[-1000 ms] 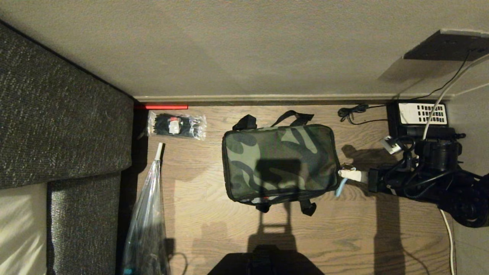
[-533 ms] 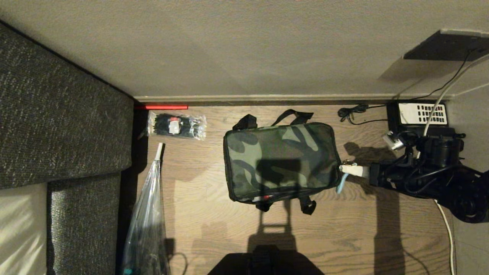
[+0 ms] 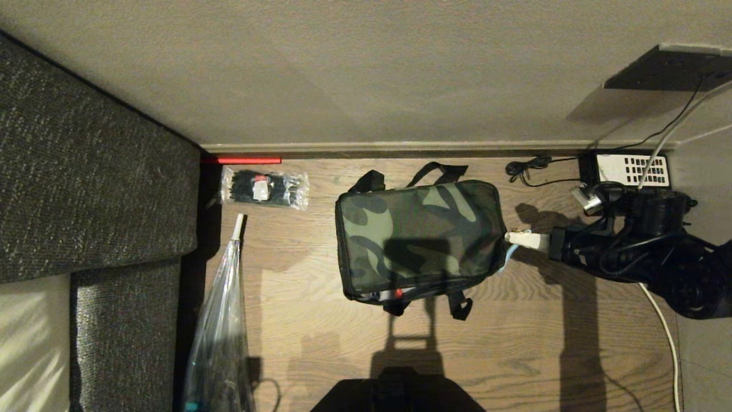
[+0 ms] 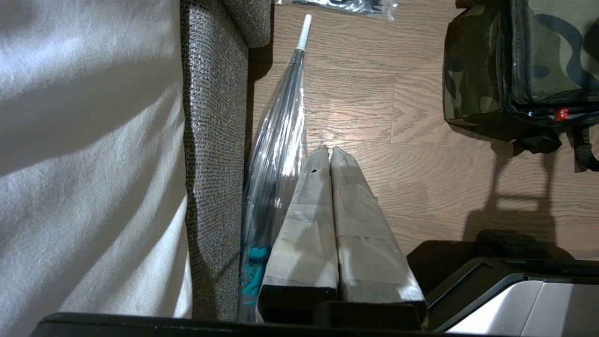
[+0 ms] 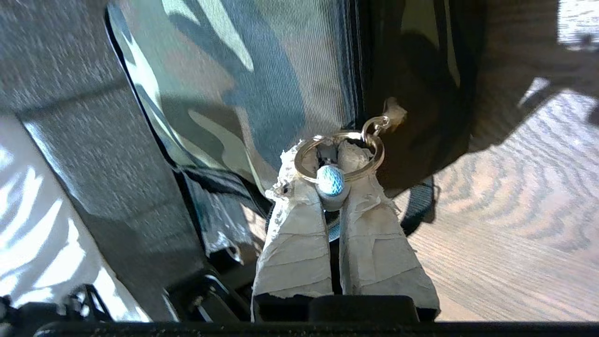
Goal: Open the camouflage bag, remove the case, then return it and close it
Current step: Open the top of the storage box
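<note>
Camouflage bag (image 3: 418, 237) flat on the wood floor (image 3: 543, 343), lid up and down over the body, black straps (image 3: 437, 171) sticking out on the wall side and two short black tabs (image 3: 460, 306) on the near side. A sliver of red (image 3: 398, 293) and silvery lining peeking out along the near edge, so the lid is not fully sealed there. No case visible; whether one sits inside cannot be told.

Right gripper (image 3: 514, 239) pressed against the bag's right end, taped fingers (image 5: 290, 234) closed together on the zipper pull: a metal key ring (image 5: 339, 157) with a pale blue bead (image 5: 331, 181) pinched between the pads, a light blue cord (image 3: 510, 253) trailing below. Ring linked onward to the zipper slider (image 5: 390, 112) at the bag's edge.

Left gripper (image 4: 330, 154) well away from the bag on its left, taped fingers shut against each other with nothing between them, hanging over bare floor just beside a folded clear umbrella (image 3: 220, 320).

Left of the bag, near the wall, a clear packet of black cable ties (image 3: 264, 187); beyond the umbrella, a grey woven sofa (image 3: 91, 189) with a pale cushion (image 3: 31, 343). Right of the bag, past the gripper, a black desk telephone (image 3: 626, 170) with white keypad against the wall, a coiled black cord (image 3: 526, 169) between it and the bag, a white cable (image 3: 666, 337) running along the floor.
</note>
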### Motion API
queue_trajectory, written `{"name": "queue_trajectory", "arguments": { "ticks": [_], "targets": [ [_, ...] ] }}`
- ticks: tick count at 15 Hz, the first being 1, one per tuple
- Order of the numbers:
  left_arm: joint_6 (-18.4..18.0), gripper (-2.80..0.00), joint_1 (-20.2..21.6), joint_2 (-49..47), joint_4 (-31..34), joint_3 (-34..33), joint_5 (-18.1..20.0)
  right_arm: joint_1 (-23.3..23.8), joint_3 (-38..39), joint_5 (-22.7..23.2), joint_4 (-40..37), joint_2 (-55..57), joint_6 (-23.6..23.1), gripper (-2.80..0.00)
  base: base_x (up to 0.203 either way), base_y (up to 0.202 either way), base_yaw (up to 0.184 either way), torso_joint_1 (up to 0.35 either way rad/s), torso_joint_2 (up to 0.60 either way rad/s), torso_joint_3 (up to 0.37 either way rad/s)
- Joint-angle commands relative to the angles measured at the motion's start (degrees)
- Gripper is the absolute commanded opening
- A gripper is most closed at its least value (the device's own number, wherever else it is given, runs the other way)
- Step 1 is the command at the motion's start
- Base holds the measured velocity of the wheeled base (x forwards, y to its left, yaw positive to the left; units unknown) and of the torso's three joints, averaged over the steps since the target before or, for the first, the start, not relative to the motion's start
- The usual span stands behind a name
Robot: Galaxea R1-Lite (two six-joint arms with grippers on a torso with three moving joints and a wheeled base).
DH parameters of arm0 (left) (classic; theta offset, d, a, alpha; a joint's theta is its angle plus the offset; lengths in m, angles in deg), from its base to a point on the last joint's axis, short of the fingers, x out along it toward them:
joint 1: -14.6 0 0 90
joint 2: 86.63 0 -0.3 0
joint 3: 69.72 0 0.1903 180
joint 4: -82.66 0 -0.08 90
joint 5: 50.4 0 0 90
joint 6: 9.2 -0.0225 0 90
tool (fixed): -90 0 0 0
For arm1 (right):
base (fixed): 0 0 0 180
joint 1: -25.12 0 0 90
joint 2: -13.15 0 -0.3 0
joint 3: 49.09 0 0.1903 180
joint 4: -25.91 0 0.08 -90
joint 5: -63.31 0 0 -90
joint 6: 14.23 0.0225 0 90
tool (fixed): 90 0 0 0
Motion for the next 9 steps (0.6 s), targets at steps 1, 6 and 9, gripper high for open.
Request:
{"name": "queue_trajectory", "arguments": {
  "ticks": [1, 6, 9],
  "targets": [
    [0.02, -2.80, 0.00, 0.11, 0.00, -0.09, 0.01, 0.00, -1.59, 0.22, 0.39, 0.35, 1.10, -2.80, 0.000, 0.000, 0.000, 0.000, 0.00, 0.000],
    [0.05, -2.80, 0.02, 0.11, 0.00, -0.09, 0.01, -0.18, -3.04, 0.22, 0.39, 0.61, 2.69, -2.80, 0.000, 0.000, 0.000, 0.000, 0.00, 0.000],
    [0.10, -2.80, 0.02, 0.11, 0.00, -0.09, 0.01, -0.18, -2.64, 0.22, 0.45, 0.61, 3.53, -2.80, 0.000, 0.000, 0.000, 0.000, 0.00, 0.000]
  ]
}}
